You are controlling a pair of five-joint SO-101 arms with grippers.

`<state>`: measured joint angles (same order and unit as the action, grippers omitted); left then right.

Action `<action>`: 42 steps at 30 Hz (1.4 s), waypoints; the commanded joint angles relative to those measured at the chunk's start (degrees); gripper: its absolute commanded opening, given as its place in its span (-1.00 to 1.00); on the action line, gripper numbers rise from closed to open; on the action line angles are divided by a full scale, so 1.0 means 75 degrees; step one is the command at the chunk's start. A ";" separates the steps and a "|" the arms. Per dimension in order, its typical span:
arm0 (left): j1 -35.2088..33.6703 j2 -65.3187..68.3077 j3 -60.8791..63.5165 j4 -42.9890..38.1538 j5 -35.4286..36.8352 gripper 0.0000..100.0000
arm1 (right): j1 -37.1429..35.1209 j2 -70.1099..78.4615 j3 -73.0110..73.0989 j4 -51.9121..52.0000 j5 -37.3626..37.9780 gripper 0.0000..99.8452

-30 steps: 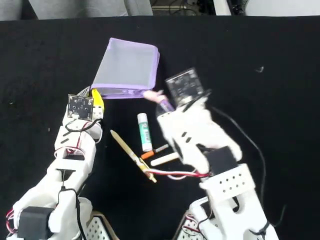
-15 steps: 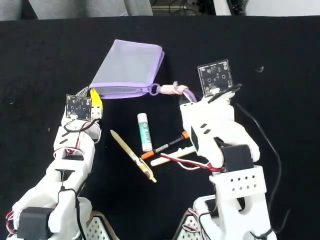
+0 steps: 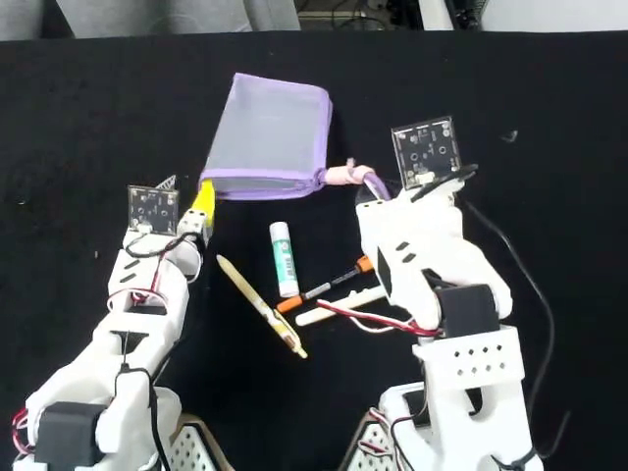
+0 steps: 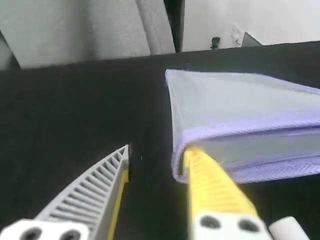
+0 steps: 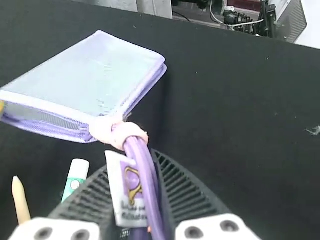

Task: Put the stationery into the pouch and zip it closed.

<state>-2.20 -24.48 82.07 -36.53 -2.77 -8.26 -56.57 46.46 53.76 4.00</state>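
Pouch: purple mesh, flat on the black worktop at the far middle, between the two grippers. The pictures don't settle whether the zip is open or closed.

Left gripper: released, jaws spread wide. Its yellow finger touches the pouch's near corner on that side. Its grey finger sits well apart from the pouch over bare worktop.

Right gripper: clenched on the pouch's purple strap, just behind the pink knot at the pouch's other near corner. A white tag hangs on the strap inside the jaws.

The stationery is all outside the pouch, on the worktop between the arms:
- glue stick, nearest the pouch, lying roughly lengthwise towards it
- wooden pencil, on the diagonal, on the left arm's side of the glue stick
- orange-tipped pen and white stick, side by side, partly under the right arm

None of the four items touches either gripper.
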 commanded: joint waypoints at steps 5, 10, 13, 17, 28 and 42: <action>0.0111 -0.0012 -0.1248 0.2028 0.0316 -0.59 | 0.0246 -0.0240 -0.0510 0.0035 0.0047 -0.98; 0.0358 -0.0012 -0.1260 0.1653 0.0316 -0.59 | 0.0246 -0.0240 -0.0510 0.0023 0.0047 -0.98; 0.0580 -0.0012 -0.1307 0.1629 0.0316 -0.59 | 0.0246 -0.0240 -0.0510 0.0023 0.0047 -0.98; 0.0815 0.0012 -0.1565 0.1641 0.0316 -0.59 | 0.0246 -0.0240 -0.0510 0.0012 0.0047 -0.98; 0.0815 0.2579 -0.4073 0.2157 0.0316 -0.59 | 0.0246 -0.0240 -0.0510 0.0012 0.0047 -0.98; 0.0803 0.4079 -0.5410 0.1653 0.0316 -0.90 | 0.0246 -0.0217 -0.0498 -0.0012 0.0047 -0.98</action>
<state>3.69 7.08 43.65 -21.14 -0.75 -7.56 -56.57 46.46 53.76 4.00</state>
